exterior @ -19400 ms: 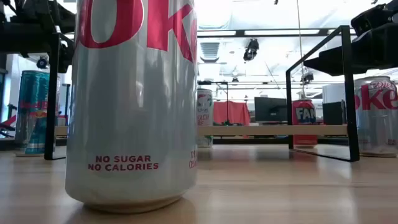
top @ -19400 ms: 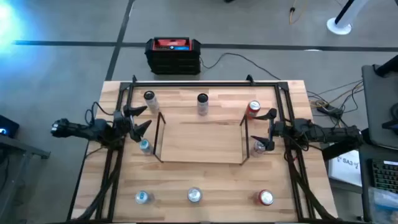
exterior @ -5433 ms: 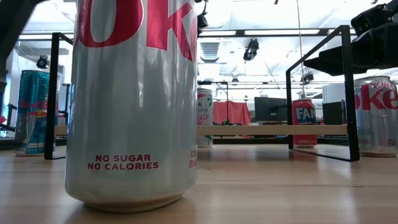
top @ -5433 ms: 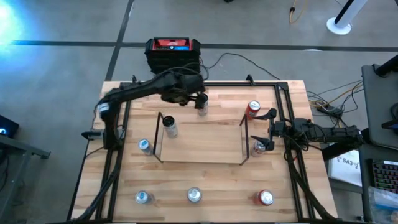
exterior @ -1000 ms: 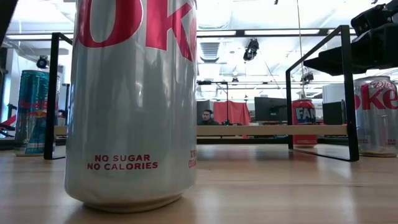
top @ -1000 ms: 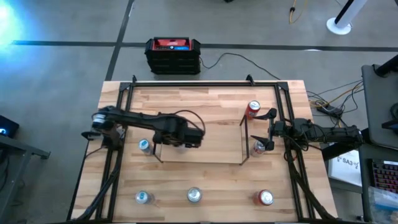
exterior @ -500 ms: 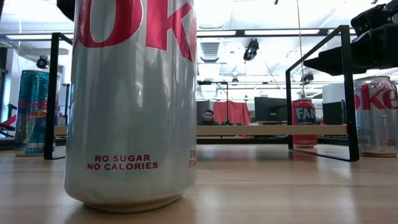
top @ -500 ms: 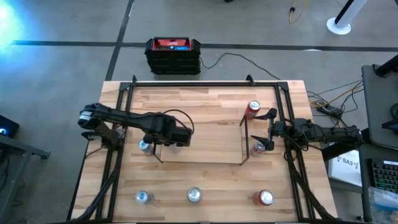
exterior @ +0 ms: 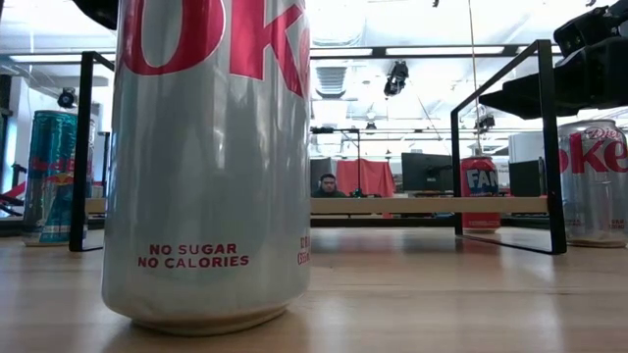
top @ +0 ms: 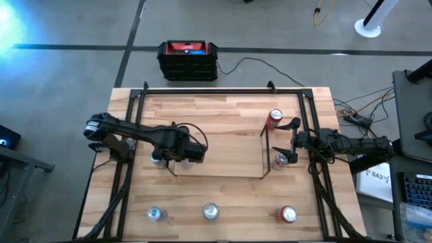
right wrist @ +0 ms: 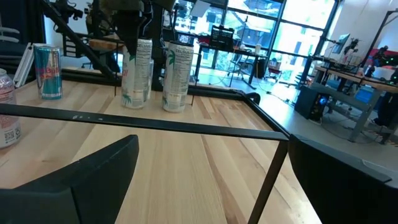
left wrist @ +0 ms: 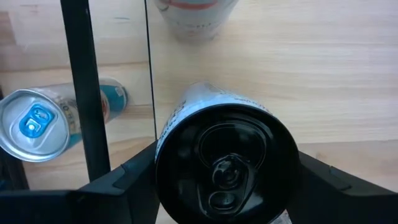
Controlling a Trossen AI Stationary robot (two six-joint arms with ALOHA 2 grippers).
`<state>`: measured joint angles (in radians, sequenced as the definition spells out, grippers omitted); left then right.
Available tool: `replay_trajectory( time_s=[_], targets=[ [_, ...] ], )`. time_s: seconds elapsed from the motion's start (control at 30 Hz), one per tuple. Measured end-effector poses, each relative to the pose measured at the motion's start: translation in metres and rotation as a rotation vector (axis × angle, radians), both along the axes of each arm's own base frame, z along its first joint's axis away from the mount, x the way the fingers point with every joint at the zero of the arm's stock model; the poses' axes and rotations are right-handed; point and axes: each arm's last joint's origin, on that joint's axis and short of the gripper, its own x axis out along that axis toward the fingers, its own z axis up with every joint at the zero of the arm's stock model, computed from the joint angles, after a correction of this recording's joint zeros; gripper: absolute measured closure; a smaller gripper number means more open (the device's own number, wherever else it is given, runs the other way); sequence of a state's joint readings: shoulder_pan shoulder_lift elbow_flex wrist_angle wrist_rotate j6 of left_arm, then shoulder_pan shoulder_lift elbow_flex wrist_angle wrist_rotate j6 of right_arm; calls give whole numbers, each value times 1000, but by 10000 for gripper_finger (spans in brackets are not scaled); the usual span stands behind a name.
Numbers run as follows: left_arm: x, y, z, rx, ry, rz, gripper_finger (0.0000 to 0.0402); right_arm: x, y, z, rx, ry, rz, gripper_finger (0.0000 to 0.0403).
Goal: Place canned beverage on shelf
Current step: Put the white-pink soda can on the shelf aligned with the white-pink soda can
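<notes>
Two shelf (top: 223, 152) cans hidden under left end effector (top: 191, 154) gripping one can (left wrist: 227, 165)

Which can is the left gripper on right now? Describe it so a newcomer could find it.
Start at the shelf in the table's middle and go to its left end frame. Just inside it, on the deck, the left gripper grips a white can beside a second white can. Unlike its neighbours, it has the gripper's fingers around it.

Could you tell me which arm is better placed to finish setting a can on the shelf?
Left: the left gripper holds a can at the shelf's left end; the right gripper sits open outside the right end.
</notes>
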<state>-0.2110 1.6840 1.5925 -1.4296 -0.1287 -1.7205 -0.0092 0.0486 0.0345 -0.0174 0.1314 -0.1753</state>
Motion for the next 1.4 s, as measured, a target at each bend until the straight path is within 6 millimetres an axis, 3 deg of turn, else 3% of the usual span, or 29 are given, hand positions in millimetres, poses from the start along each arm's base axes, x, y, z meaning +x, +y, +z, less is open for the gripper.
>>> replay_trajectory(
  time_s=[0.77,1.23,1.4],
  targets=[
    [-2,-2,0,-2,8,8,137,0,0,0,0,0,0,5],
    [-1,-3,0,-6,0,19,47,0,0,0,0,0,0,5],
    [-2,-3,12,-16,-30,16,21,0,0,0,0,0,0,5]
  ],
)
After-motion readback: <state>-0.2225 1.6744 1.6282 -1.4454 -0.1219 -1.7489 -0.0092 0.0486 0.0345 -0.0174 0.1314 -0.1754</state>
